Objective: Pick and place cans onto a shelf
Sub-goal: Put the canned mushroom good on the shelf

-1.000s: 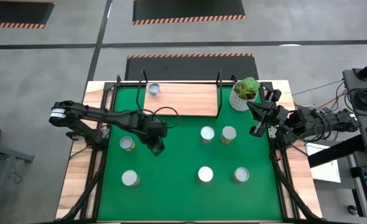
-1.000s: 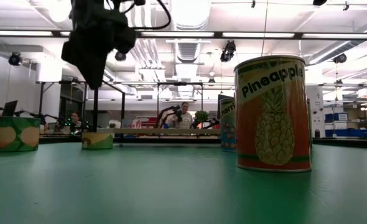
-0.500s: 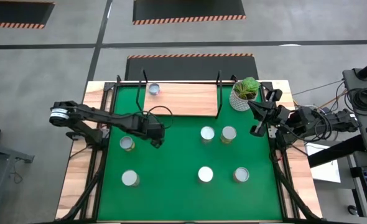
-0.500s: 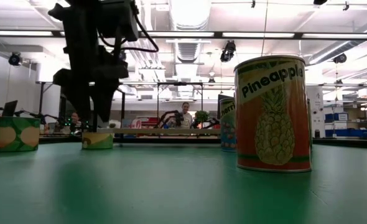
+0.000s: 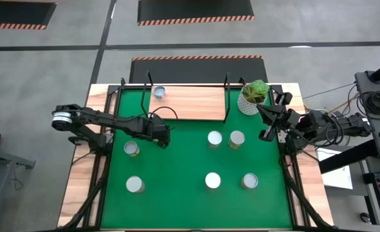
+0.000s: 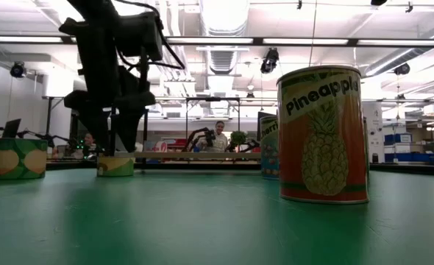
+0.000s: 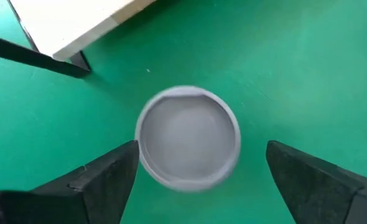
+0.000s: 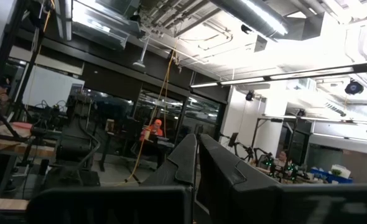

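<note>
Had the left gripper [image 5: 162,139] hanging over the green mat [image 5: 190,164], a bit near of the shelf [image 5: 190,103] toward its left end, fingers [image 7: 102,180] spread wide. Saw a silver-topped can [image 7: 188,138] right below in the left wrist view, framed between both fingers and touched by neither, with a corner of the shelf just beyond it. Couldn't match that can to one seen from above. Spotted a can [image 5: 131,149] just left of the gripper there. Found another can [image 5: 159,92] up on the shelf's far left corner. Counted five more on the mat: a pair [image 5: 214,138] side by side right of centre, two [image 5: 212,180] at near right, one [image 5: 134,185] at near left. Got a pineapple-label can [image 6: 324,132] large at the right of the low view. Had the right gripper [image 5: 265,129] at the mat's right edge, just near of the potted plant [image 5: 253,95], fingers pressed together on nothing.
</note>
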`<state>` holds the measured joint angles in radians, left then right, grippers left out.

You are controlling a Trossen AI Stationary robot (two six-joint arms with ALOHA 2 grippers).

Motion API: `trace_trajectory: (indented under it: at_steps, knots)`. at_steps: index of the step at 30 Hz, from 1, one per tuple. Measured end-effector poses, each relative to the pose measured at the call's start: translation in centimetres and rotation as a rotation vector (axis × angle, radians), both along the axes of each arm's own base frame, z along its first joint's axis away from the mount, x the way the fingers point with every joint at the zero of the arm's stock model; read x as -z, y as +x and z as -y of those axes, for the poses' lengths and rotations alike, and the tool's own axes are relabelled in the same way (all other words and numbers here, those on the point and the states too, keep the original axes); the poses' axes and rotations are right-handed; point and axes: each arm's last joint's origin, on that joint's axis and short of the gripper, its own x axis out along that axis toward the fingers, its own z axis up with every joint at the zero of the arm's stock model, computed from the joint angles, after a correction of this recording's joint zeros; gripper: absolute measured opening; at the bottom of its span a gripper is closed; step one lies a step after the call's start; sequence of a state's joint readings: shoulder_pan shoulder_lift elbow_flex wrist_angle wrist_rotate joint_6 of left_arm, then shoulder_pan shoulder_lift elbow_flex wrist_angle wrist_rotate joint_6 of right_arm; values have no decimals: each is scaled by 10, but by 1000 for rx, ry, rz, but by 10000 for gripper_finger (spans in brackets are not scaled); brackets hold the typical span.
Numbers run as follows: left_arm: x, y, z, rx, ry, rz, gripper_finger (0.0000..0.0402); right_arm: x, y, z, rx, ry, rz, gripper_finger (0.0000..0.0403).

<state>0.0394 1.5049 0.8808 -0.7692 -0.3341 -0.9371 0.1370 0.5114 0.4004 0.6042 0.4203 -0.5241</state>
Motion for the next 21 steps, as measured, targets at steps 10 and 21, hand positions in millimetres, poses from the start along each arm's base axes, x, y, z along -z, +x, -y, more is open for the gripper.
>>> trace_trajectory:
  at_steps: [10, 21]
  knots:
    - [12, -6, -4, -30, 9, -15, 329, 0, 0, 0, 3, -2, -2, 11]
    - [28, -11, -4, -43, 12, 28, 321, 0, 0, 0, 3, -4, -5, 11]
